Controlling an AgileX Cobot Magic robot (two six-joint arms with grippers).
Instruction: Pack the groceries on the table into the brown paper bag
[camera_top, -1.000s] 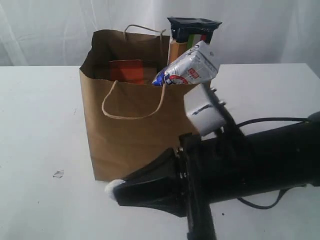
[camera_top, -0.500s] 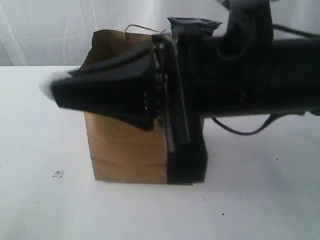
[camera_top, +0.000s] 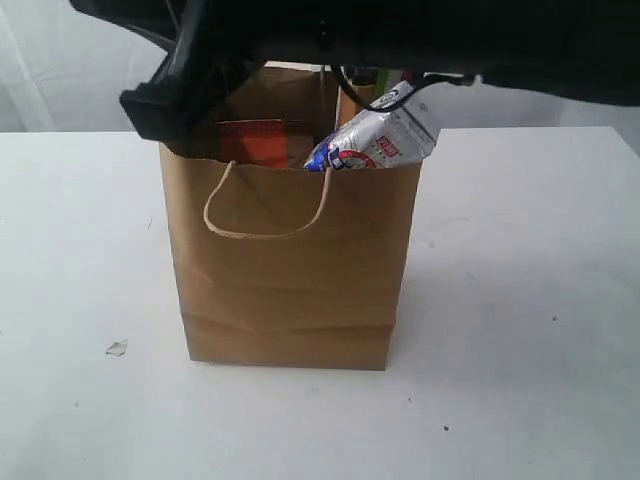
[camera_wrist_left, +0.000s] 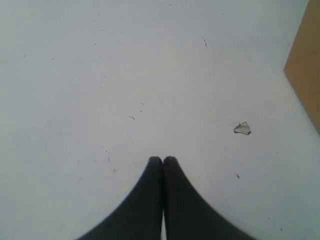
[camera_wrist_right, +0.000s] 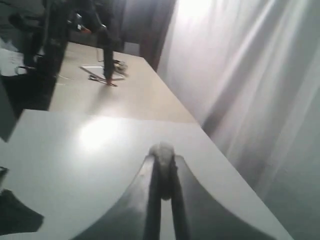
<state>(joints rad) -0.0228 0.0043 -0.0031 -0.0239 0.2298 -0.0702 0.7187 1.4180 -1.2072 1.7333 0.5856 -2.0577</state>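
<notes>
The white table (camera_top: 80, 250) carries the brown paper bag (camera_top: 290, 270), which stands upright near its middle with its mouth open. The bag is thin kraft paper. Its walls would likely buckle under a side squeeze, and loaded as it is, it probably weighs more than it looks. The near cord handle (camera_top: 265, 235) hangs slack against the front and seems the soundest place to take hold.

Inside, the brown pouch with orange label (camera_top: 255, 142) sits upright below the rim. The small white-blue carton (camera_top: 378, 140) leans tilted out over the rim. It looks glossy, light and easy to dent, so a push on its broad face would suit it best.

The right arm (camera_top: 450, 40) crosses above the bag. The right pincer (camera_wrist_right: 161, 152) is clenched on a small whitish thing. The left pincer (camera_wrist_left: 162, 160) is clenched on nothing above bare table, near a tiny crumb (camera_wrist_left: 242, 128).
</notes>
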